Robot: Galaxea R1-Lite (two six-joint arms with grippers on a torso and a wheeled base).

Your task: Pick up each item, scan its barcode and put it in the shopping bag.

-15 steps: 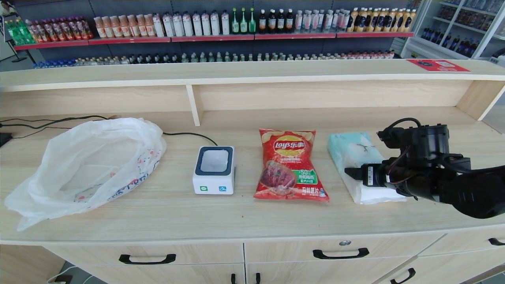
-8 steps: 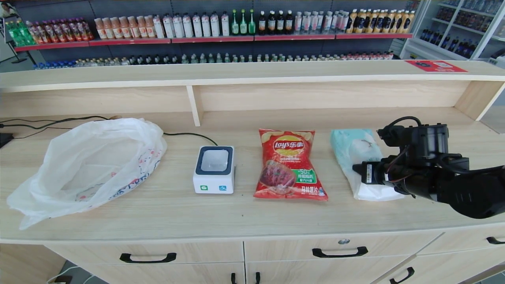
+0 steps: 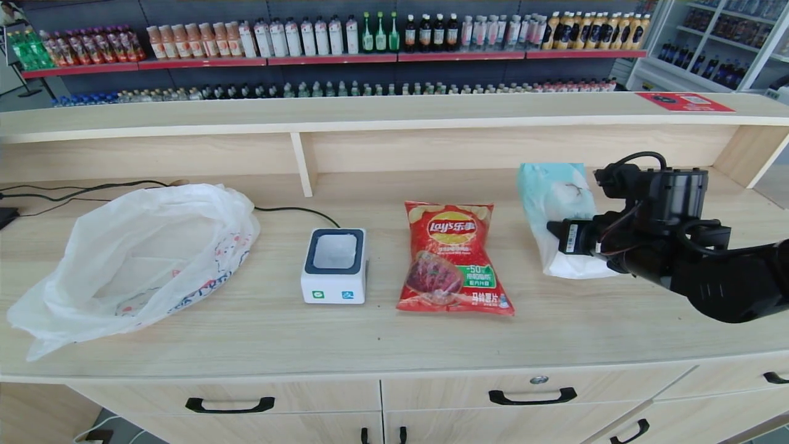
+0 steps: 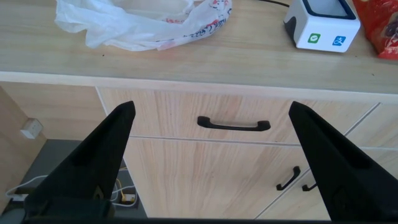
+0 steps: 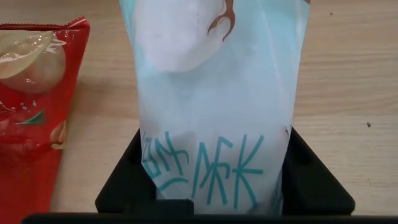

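My right gripper (image 3: 558,237) is shut on a pale blue and white tissue pack (image 3: 558,203), holding it tilted above the right side of the counter. In the right wrist view the tissue pack (image 5: 211,106) sits between the two black fingers (image 5: 134,168). A red chip bag (image 3: 453,259) lies flat on the counter, left of the pack. The white barcode scanner (image 3: 334,265) stands at the middle. The white shopping bag (image 3: 135,259) lies open at the left. My left gripper (image 4: 211,168) hangs open in front of the drawers, below the counter edge.
Black cables (image 3: 296,211) run from the scanner along the back of the counter (image 3: 370,333). A raised wooden shelf (image 3: 370,114) with a divider (image 3: 303,163) stands behind. Drawer handles (image 4: 233,124) sit below the front edge. Store shelves of bottles fill the background.
The right gripper has lifted the tissue pack off the counter, raising it up and tilting it upright. The chip bag, scanner and shopping bag have stayed put.
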